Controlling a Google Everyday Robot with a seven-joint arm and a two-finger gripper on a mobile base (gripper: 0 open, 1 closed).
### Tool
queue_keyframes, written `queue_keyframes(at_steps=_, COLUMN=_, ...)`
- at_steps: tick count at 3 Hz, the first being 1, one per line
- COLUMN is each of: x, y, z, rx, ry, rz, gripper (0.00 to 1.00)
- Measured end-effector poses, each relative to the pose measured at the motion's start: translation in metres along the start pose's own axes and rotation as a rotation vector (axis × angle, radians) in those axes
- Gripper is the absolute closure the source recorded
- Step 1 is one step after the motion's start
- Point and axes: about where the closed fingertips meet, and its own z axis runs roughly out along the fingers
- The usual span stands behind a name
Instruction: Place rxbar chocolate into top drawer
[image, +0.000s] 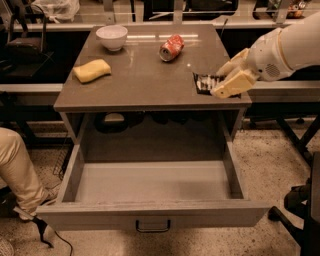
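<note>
The rxbar chocolate (204, 83), a small flat black bar with pale lettering, is held above the right front part of the tabletop. My gripper (223, 80) is shut on its right end, with tan fingers (232, 85) above and below it. The bar sits level, lifted clear of the table surface. The top drawer (150, 214) is pulled fully open below the table, its grey box interior bare and its dark handle at the front panel's middle.
On the table (145, 80) are a yellow sponge (92, 70) at the left, a white bowl (112, 37) at the back left and a crushed red soda can (171, 47) at the back middle. A person's leg (17, 175) is at the lower left.
</note>
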Motion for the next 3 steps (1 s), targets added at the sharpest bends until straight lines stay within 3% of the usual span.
queue_keyframes(at_steps=1, x=0.013, y=0.036, z=0.025, rx=-0.095, ry=0.043, rz=0.036, gripper=1.00)
queue_keyframes(at_steps=2, x=0.030, y=0.066, z=0.073, rx=-0.182, ry=0.117, rz=0.101, gripper=1.00)
queue_keyframes(at_steps=3, x=0.044, y=0.091, z=0.122, rx=-0.235, ry=0.189, rz=0.186, gripper=1.00)
